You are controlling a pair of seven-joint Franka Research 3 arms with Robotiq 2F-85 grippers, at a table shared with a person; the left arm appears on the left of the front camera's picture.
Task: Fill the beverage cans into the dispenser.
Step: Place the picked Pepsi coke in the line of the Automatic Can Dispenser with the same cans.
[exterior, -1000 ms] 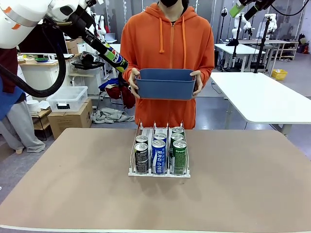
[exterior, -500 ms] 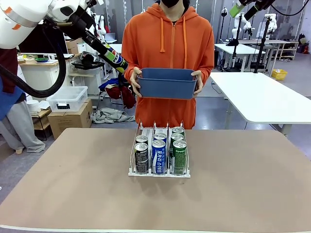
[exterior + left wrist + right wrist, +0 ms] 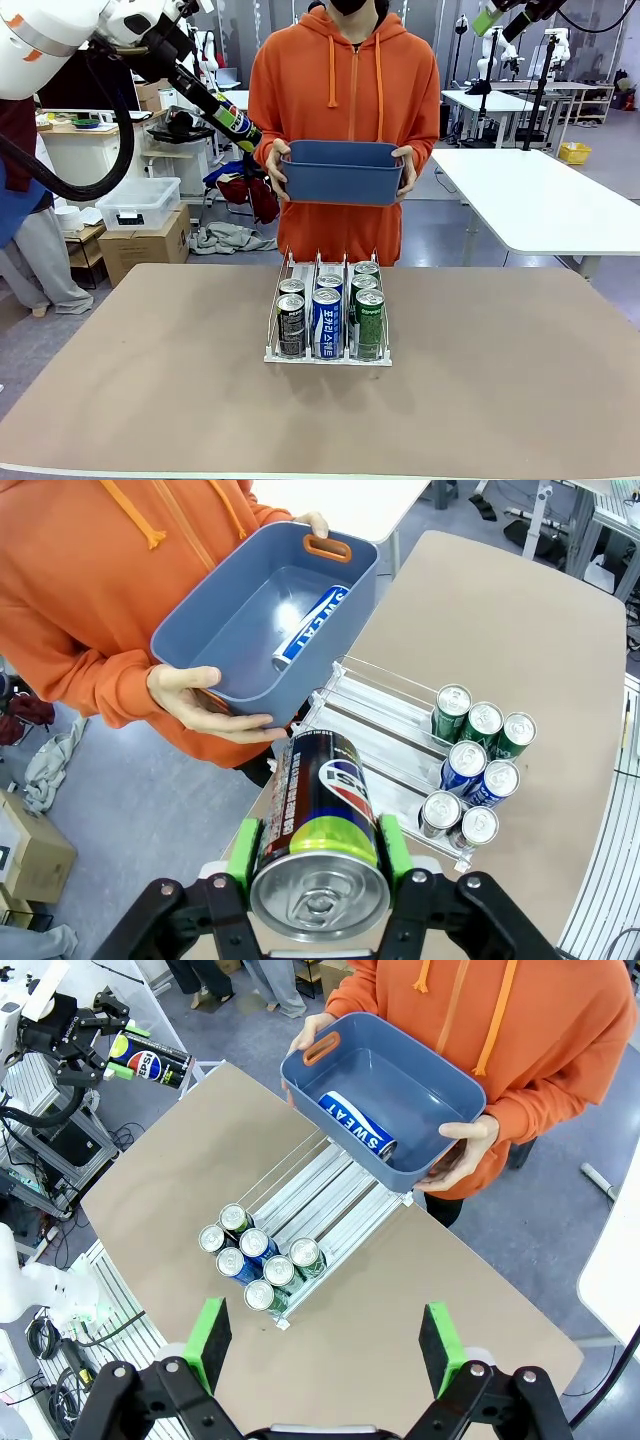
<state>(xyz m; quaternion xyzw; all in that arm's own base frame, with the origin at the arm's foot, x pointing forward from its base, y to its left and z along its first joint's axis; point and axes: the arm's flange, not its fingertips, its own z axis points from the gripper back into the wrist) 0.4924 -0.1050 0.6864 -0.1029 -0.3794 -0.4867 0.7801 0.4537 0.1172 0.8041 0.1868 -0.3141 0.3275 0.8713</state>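
While the person is holding the blue tub (image 3: 340, 182) out behind the dispenser (image 3: 328, 360), probably to offer the blue-and-white can (image 3: 310, 628) lying in it, the left claw (image 3: 318, 848) is clamping a black cola can (image 3: 322, 790) by its sides, high and well apart from the lanes. Seven beverage cans (image 3: 326, 318) are standing upright against the front lip, leaving the rear of each lane free for loading. The right claw (image 3: 324, 1345) is hanging above the worktop (image 3: 150, 380), jaws spread wide and holding nothing.
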